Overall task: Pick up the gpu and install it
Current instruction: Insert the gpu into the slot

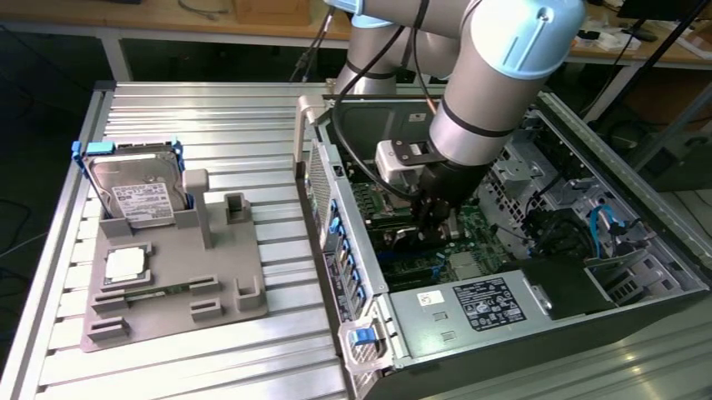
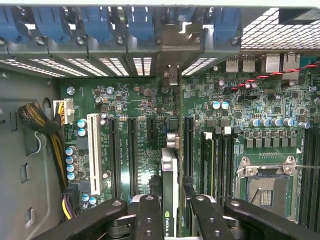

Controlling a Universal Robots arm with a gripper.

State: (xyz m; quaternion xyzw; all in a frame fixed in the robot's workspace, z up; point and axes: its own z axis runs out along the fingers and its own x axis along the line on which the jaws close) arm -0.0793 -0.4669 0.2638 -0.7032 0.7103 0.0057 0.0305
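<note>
As I look through the wrist camera, my hand [image 2: 172, 207] is clamped on the gpu [image 2: 169, 172], one dark finger [image 2: 148, 217] pressed against each face of the card. I see the card edge-on and upright between them. It hangs over the green motherboard [image 2: 140, 115] inside the open computer case [image 1: 523, 321], with long black slots [image 2: 132, 155] on either side of it. Its far end points toward the row of blue clips [image 2: 140, 25] on the case wall. I cannot tell whether its lower edge touches a slot. In the exterior view the hand is down inside the case, well apart from the hard drive [image 1: 139, 196] standing in the grey holder [image 1: 167, 283] on the desk [image 1: 223, 108].
</note>
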